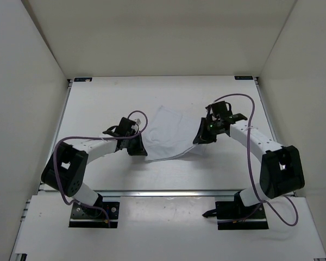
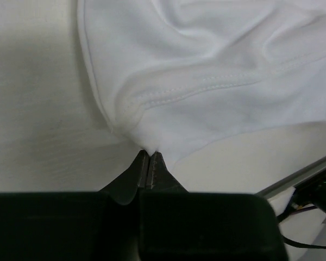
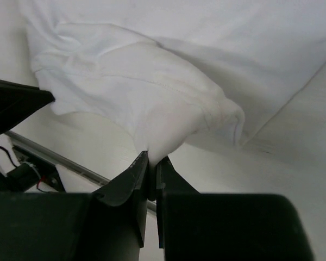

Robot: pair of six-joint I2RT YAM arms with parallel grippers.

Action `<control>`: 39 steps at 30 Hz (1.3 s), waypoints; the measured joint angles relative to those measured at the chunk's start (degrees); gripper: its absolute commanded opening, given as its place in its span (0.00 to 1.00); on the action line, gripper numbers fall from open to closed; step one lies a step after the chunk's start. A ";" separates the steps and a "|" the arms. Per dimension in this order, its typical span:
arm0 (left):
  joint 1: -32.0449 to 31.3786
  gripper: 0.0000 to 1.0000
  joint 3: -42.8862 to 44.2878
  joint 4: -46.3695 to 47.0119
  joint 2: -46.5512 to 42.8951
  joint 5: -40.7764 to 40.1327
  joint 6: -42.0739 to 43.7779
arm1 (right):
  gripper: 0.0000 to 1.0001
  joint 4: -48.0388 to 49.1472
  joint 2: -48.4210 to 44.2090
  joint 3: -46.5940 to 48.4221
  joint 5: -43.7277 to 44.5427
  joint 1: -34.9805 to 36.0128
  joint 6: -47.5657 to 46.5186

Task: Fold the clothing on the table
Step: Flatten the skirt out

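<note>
Left gripper (image 1: 137,145), seen from above, sits at the near left corner of the white clothing (image 1: 165,133), and the right gripper (image 1: 202,137) sits at its near right corner. The garment lies wrinkled about mid-table (image 1: 98,103), between the two arms, its far part flat on the surface.

From the left wrist, that gripper's fingers (image 2: 139,175) are pressed together with a stitched corner of the fabric pinched at their tips. The cloth spreads away in soft folds. A metal rail (image 2: 299,176) shows at the right.

From the right wrist, its dark fingers (image 3: 131,182) are closed on a bunched hem of the same garment, which humps up just beyond the tips, with flat cloth behind.
</note>
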 measured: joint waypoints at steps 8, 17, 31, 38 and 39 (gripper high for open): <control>5.27 0.00 27.69 -9.62 -5.16 -0.98 -0.94 | 0.00 -9.84 -2.29 24.06 0.61 -0.90 -0.55; 6.10 0.00 35.19 -13.46 -20.94 -0.35 -6.95 | 0.00 -17.38 -10.60 36.15 -0.24 0.66 0.04; 16.59 0.00 56.04 -11.34 7.96 8.90 -14.36 | 0.00 -20.31 23.23 73.07 -11.78 -7.45 -2.14; 20.17 0.00 57.96 -4.28 10.88 14.47 -16.57 | 0.00 -16.92 26.75 73.94 -16.13 -11.50 -1.55; 20.31 0.00 54.42 -2.12 9.60 15.06 -16.90 | 0.00 -15.34 24.92 68.72 -16.06 -11.58 -1.73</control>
